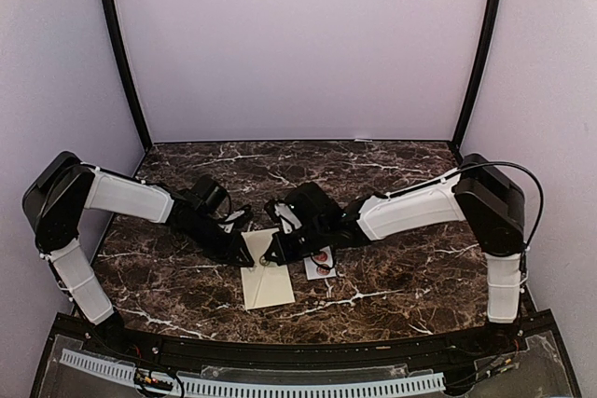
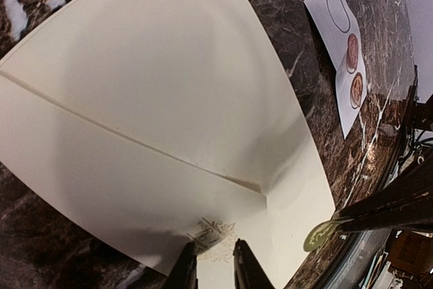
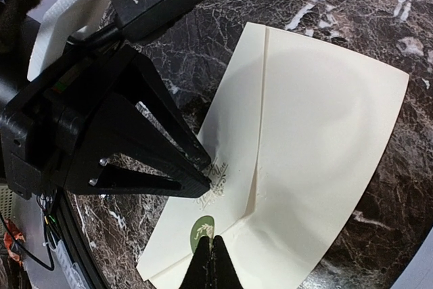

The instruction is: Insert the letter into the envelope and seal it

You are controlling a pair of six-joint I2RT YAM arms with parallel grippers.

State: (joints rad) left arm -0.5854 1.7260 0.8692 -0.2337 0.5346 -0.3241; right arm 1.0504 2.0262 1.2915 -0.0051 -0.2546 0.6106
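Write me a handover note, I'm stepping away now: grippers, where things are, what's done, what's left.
Left gripper: narrowly open, tips down on the envelope by a gold print.
Right gripper: shut, tip at a green round sticker over the envelope's middle.
Envelope flat on the table, sticker strip beside it.
Done: no loose letter in view, likely inside; envelope looks folded shut.
Left: press the sticker down, check the seal, withdraw.

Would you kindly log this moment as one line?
envelope on table | left hand on envelope | right hand shut, at green sticker
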